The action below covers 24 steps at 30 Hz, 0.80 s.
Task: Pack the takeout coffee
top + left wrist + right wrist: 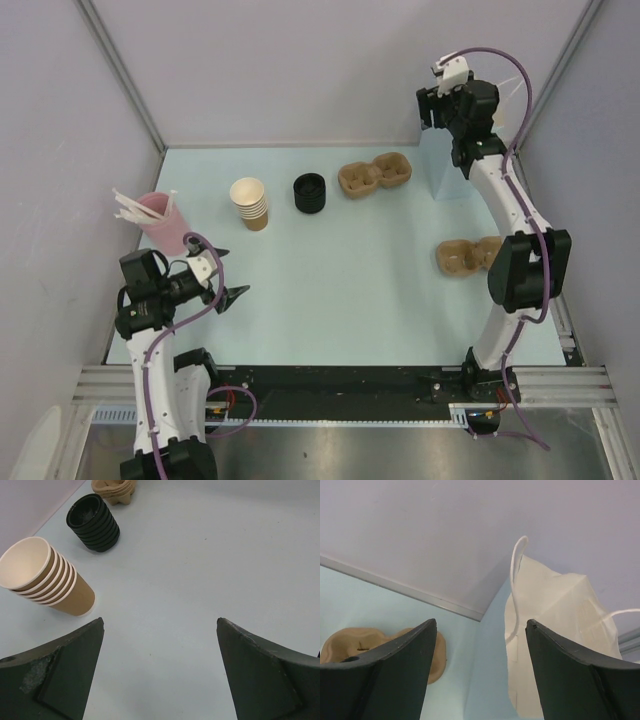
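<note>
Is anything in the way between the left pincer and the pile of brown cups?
No, nothing visible. The left pincer is open, and only bare table lies between it and the stack of tan cups. The black lids stand farther back, beyond the cups, not in the path.

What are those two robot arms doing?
Neither arm holds anything right now. The right gripper is open, raised in front of the white paper bag in the far corner. The left gripper is open too, well above the table, facing the stack of tan cups and the black lids.
</note>
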Motion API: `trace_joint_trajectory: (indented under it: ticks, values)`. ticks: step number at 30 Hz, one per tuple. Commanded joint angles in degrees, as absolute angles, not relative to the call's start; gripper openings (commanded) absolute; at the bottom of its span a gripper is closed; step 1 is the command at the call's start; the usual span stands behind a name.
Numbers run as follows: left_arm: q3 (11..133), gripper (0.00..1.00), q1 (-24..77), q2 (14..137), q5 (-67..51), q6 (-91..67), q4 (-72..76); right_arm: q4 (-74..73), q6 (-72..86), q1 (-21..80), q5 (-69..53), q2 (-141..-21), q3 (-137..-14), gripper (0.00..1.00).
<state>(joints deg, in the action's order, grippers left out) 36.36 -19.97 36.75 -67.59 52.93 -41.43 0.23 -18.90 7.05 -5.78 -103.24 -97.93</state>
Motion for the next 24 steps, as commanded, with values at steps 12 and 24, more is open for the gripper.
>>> trace_joint_trajectory:
  ticks: [12, 24]
  values:
    - [36.12, 1.0, -20.57, 38.23, -68.29, 53.35, -39.2, -4.83, -18.28, 8.44, 4.14, -115.92, -113.73, 0.72]
    - [36.21, 1.0, -20.57, 38.5, -68.38, 53.44, -39.37, -6.5, -17.75, 8.53, 2.81, -114.7, -114.61, 0.15]
